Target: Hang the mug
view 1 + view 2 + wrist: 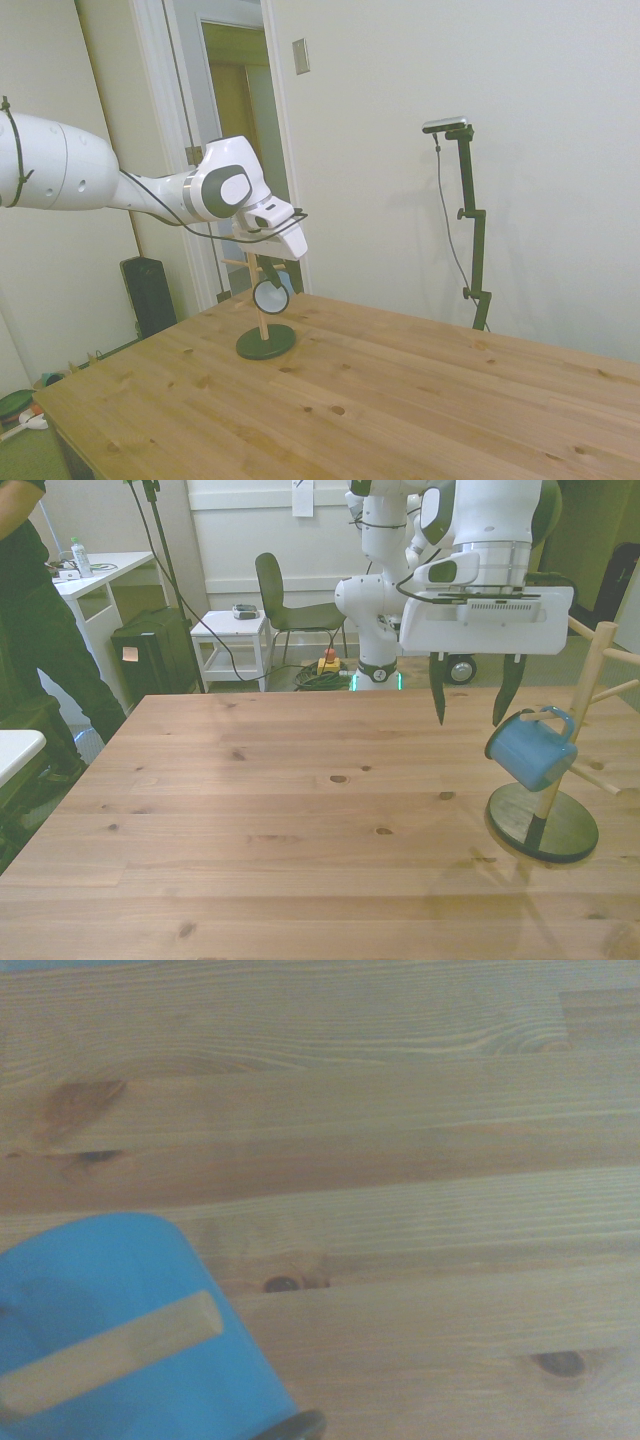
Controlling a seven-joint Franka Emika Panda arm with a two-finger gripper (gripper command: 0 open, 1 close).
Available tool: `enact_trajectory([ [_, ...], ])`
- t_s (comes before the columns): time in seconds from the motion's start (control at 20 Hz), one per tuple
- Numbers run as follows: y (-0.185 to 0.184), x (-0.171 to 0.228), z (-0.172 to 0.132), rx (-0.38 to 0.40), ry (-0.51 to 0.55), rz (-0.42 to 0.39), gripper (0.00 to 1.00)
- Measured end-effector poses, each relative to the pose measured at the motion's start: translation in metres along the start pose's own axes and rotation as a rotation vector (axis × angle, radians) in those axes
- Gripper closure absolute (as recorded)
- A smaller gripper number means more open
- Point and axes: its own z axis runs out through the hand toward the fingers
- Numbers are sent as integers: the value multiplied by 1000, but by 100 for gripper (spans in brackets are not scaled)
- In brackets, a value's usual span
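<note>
Front view, mug: the mug (532, 752) hangs at the right of the frame by its loop handle on a lower peg of the wooden mug tree (588, 695), tilted, its body out toward the frame's left of the post
Front view, claw: the claw (473, 698) sits just above and slightly left of the mug, both fingers apart and pointing down, nothing between them, so it has let go
Key relation: the mug lies below and to the frame's right of the fingertips, close by but apart; the nearer finger ends just over the mug's rim
Side view: at centre left the mug (270, 296) shows its white mouth, hung beside the post above the dark round base (266, 342) on the bench (400, 400)
Wrist view: blue mug wall (120, 1340) crossed by a wooden peg (110, 1350), bench planks beyond
Judgement: the hang looks done; a retreat should go straight up, away from peg and handle
</note>
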Motion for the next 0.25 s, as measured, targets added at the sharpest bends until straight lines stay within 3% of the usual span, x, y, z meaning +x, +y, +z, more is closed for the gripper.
enact_trajectory([
  [0.25,50,-12,3,-8,1,21,0],
])
